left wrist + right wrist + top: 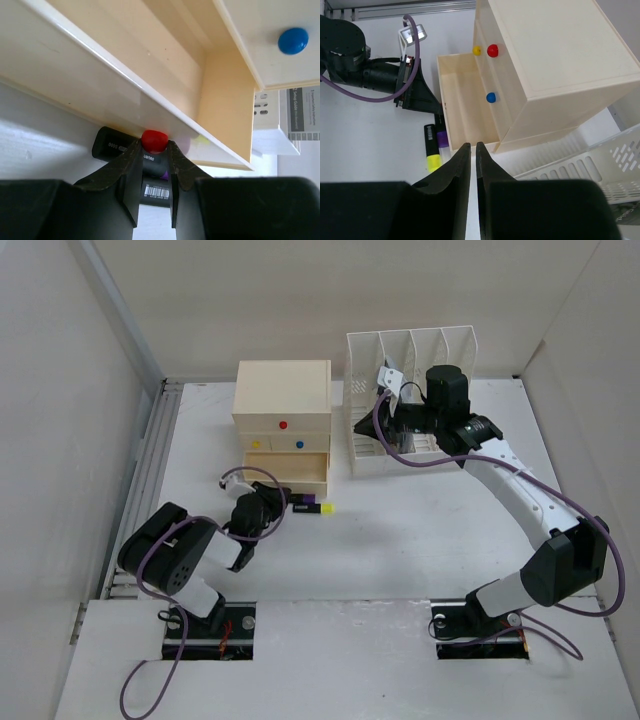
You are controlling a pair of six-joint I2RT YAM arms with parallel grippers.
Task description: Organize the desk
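Counting two markers (432, 148) on the worktop (400, 540), we find the left tool (155, 146) clamped on one red knob (154, 139), the right tool (473, 147) nearly together.

Both arms look like twins tbh. The left arm (180, 560), down at 7 o'clock, is mostly chunky black joints plus a white link. The right arm (520, 490), at 4 o'clock, has long white shells between black joints. A purple cable (135, 695) runs along each. The left gripper (154, 145) and right gripper (473, 145) have matte black, wedge-shaped fingers.
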